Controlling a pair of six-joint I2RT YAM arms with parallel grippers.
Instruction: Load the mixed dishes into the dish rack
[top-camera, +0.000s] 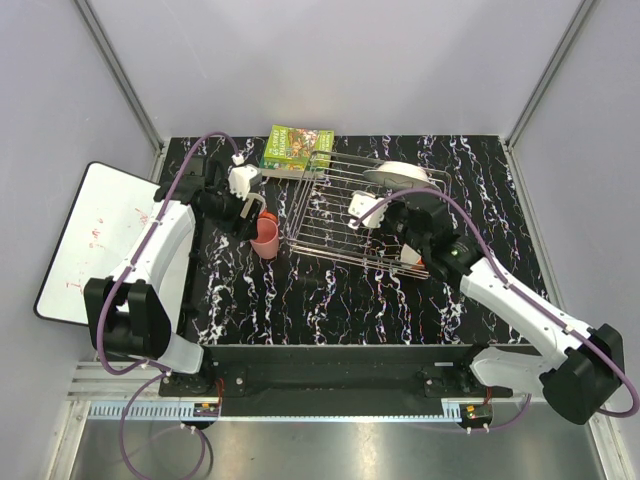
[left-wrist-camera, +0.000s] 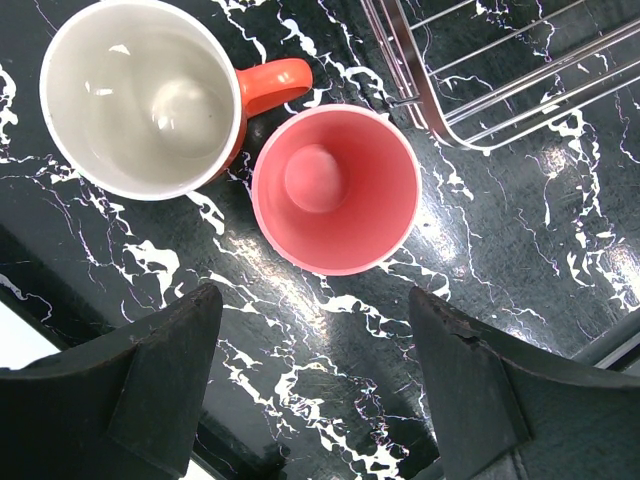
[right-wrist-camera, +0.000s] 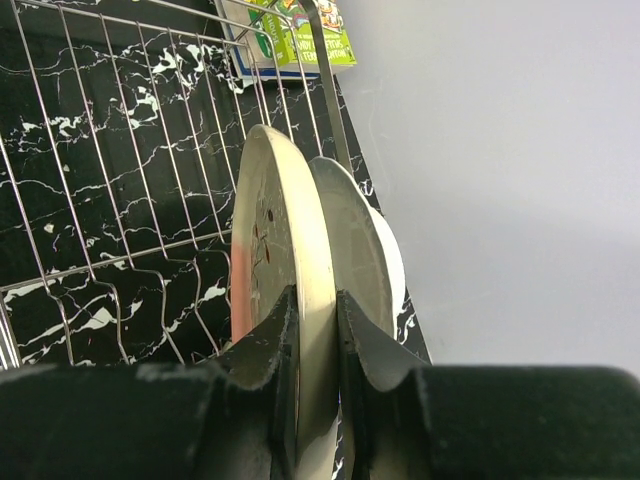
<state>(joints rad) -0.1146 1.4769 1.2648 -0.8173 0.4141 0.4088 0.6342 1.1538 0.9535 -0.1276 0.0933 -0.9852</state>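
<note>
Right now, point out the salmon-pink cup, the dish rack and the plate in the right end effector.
salmon-pink cup (left-wrist-camera: 330, 185): left wrist view, inside bottom.
dish rack (top-camera: 322, 215): top external view, floor bars.
pink-and-cream plate (right-wrist-camera: 290, 220): right wrist view, cream rim.

Left gripper, fingers apart, above table:
- Directly ahead, between the finger lines: cup, upright on table, untouched.
- Ahead and left of cup: mug, upright, handle turned toward cup, just beside its rim.
- Ahead and right: corner of dish rack, near cup, apart from it.
- Outboard, off table edge: board.

Right gripper, over dish rack:
- Between fingers, clamped: first plate, standing on edge.
- Just right of it: second plate, also on edge, close alongside.
- Left and ahead: rack bars.
- Far ahead, beyond rack rim: book, flat on table.
</note>
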